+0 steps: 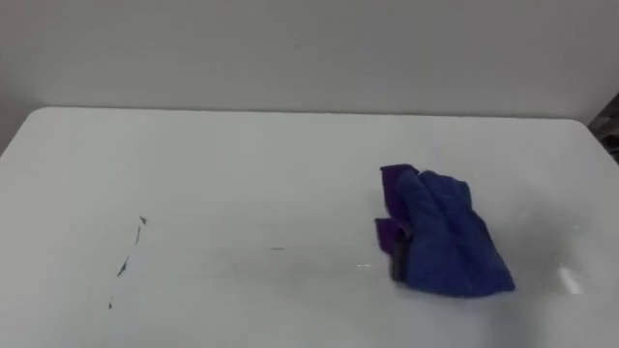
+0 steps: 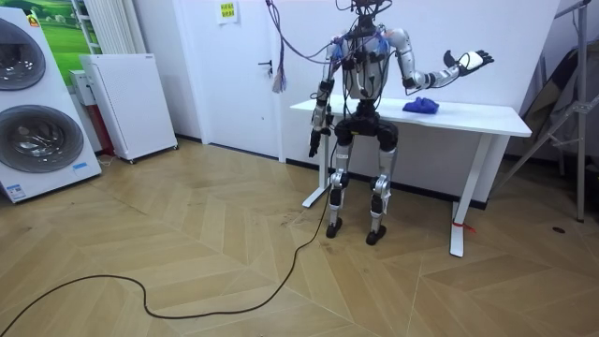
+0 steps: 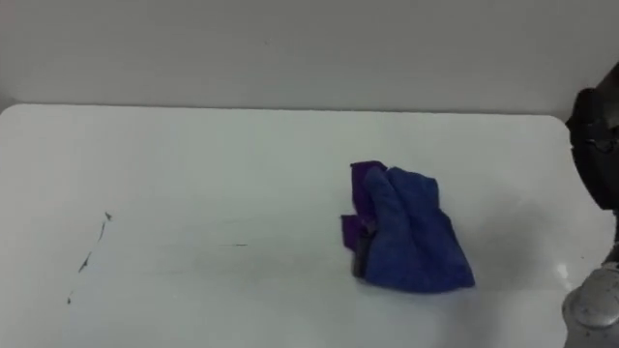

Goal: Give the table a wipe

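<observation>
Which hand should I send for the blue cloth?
Right. The blue cloth lies on the right half of the table, and the right hand is raised, open, over that side. The left hand hangs low by the table's left end.

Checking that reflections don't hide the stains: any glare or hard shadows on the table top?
Left eye view: one small glare patch on the table, to the right of the blue cloth and far from the dark marks at left; the cloth casts barely any shadow. Room view: even light on the table top, no glare.
</observation>
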